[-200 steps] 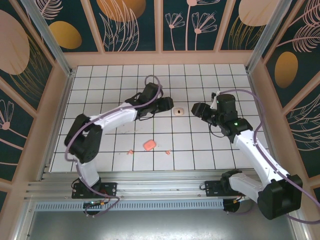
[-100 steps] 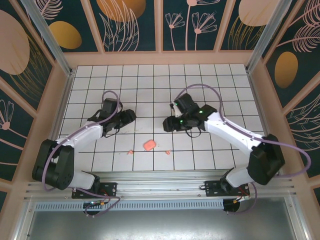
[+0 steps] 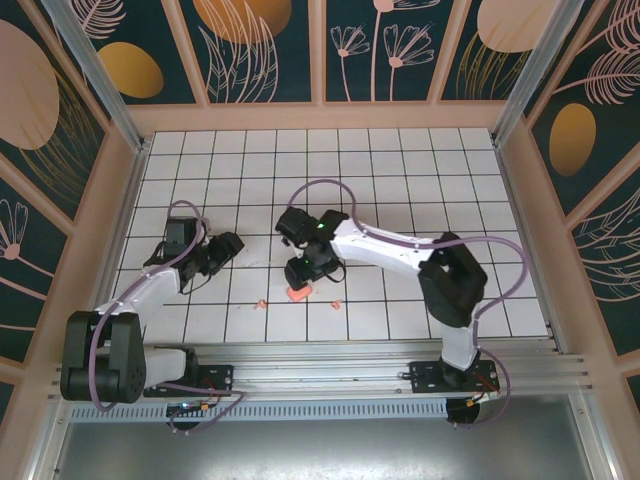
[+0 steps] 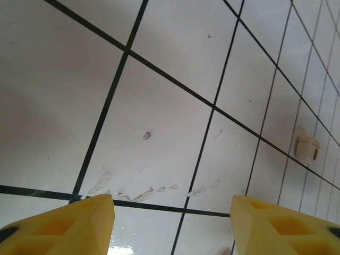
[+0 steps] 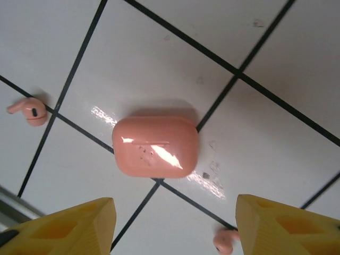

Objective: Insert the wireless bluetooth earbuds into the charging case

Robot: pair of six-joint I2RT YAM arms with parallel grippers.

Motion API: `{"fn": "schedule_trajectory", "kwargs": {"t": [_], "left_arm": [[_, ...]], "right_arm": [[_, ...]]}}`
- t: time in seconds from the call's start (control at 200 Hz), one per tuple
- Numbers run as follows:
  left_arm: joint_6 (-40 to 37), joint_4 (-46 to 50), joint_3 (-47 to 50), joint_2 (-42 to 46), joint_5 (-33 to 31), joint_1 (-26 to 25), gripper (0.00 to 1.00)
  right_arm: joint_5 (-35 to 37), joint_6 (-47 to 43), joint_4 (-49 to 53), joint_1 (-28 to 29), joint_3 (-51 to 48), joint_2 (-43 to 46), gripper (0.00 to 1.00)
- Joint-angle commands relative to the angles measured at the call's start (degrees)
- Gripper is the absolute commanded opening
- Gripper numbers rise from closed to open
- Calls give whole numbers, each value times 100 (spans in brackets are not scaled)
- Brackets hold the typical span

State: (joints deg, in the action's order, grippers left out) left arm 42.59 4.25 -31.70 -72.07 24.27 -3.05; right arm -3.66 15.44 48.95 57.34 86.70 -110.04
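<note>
Hovering the right gripper (image 5: 174,202) over the pink charging case (image 5: 155,146), holding its yellow fingers (image 5: 69,226) apart on either side and clamping nothing. Holding the left gripper (image 4: 171,199) spread and empty over the white tiled table (image 4: 159,122), well apart from that case. Judging the task as barely begun: leaving the wireless bluetooth earbuds (image 5: 29,110) loose on the tiles, one on each side of the case, near it but not touching. Reading the lid as probably shut, so needing opening before picking up and seating either bud. Losing part of the second earbud (image 5: 226,241) past the right wrist view's bottom edge; failing to make out any lid seam; glimpsing a paler case (image 4: 307,147) far off, without telling whether open or shut
</note>
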Motion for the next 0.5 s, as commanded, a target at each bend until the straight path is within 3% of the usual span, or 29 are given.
{"fn": "schedule_trajectory", "kwargs": {"t": [0.0,0.495], "left_arm": [[-223,-51,85,47,331,149,59],[-198,-276,163,-158,551,199,58]], "right_arm": [[304,-144,581,130,456,-370,63],[271,-377,827,225,1283,-1429,74]]}}
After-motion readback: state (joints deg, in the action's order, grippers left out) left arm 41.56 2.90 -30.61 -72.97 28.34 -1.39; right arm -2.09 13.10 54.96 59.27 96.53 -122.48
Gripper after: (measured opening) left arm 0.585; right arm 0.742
